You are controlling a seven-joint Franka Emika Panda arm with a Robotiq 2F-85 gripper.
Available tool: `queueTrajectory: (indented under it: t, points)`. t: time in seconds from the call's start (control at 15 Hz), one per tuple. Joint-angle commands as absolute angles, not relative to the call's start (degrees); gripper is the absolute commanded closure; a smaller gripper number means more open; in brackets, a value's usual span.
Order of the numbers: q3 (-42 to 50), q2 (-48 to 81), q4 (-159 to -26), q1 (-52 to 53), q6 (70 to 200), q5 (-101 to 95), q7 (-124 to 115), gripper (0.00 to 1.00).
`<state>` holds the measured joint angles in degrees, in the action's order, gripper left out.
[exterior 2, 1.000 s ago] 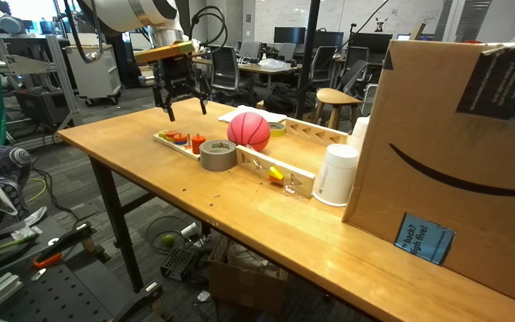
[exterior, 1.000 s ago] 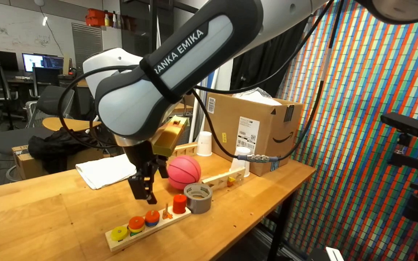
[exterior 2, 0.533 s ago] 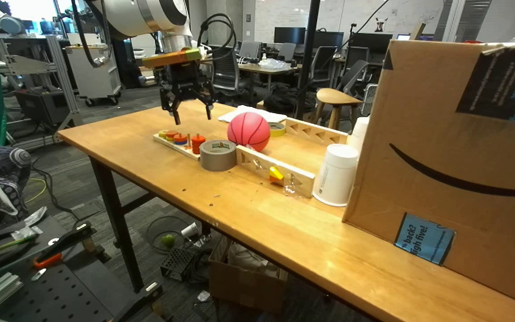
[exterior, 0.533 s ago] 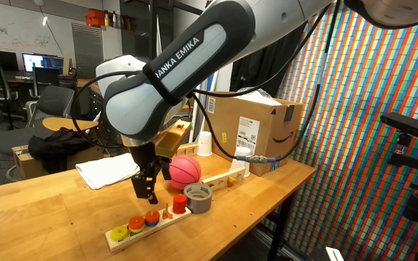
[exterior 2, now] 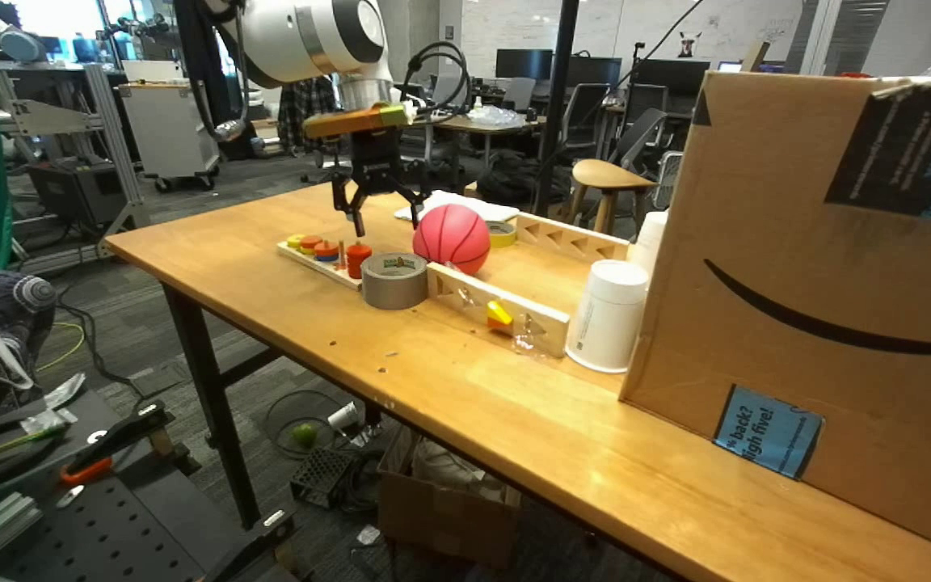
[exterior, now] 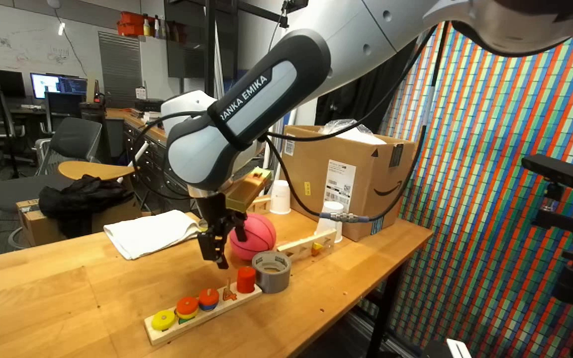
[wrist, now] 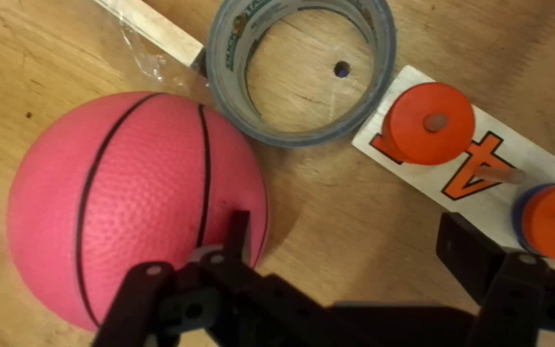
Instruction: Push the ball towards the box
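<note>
The pink-red ball [exterior: 257, 237] with dark seams sits on the table and also shows in an exterior view [exterior 2: 453, 238]. It fills the left of the wrist view [wrist: 142, 193]. My gripper [exterior 2: 389, 226] is open and empty above the table, on the ball's side away from the box. One finger is at the ball's near side and seems to touch it; the other finger is over the peg strip's edge in the wrist view [wrist: 347, 230]. The brown cardboard box [exterior: 311, 164] stands at the table's far end, beyond the ball; it is large in an exterior view [exterior 2: 789, 259].
A grey tape roll [exterior: 272, 278] and a wooden peg strip [exterior: 202, 313] with coloured discs lie beside the gripper. Two wooden rails [exterior 2: 498, 311] [exterior 2: 570, 237] flank the stretch between ball and box. White cups [exterior 2: 607, 315] stand before the box. A white cloth [exterior: 149, 233] lies behind.
My gripper has moved towards the ball and box and come lower, still open. The ball has shifted very slightly towards the box. The other things have not moved.
</note>
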<state>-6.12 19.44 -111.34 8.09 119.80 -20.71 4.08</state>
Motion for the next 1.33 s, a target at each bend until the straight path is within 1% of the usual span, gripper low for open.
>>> queueTrajectory:
  t: [0.0,0.27,0.47,0.6,0.87,1.27]
  points:
    - [-2.9,21.2,-106.4,6.4,118.9,-23.0,5.9,0.0]
    - [2.7,15.7,-105.0,4.1,120.5,-30.2,2.5,0.0]
    - [4.9,8.7,-107.5,1.3,123.2,-34.4,3.9,0.0]
    - [4.6,5.9,-110.6,0.3,125.0,-34.4,3.6,0.0]
    - [2.1,0.4,-122.6,0.6,129.1,-30.2,4.7,0.0]
    - [-2.4,-1.6,-135.1,3.0,133.0,-25.0,6.1,0.0]
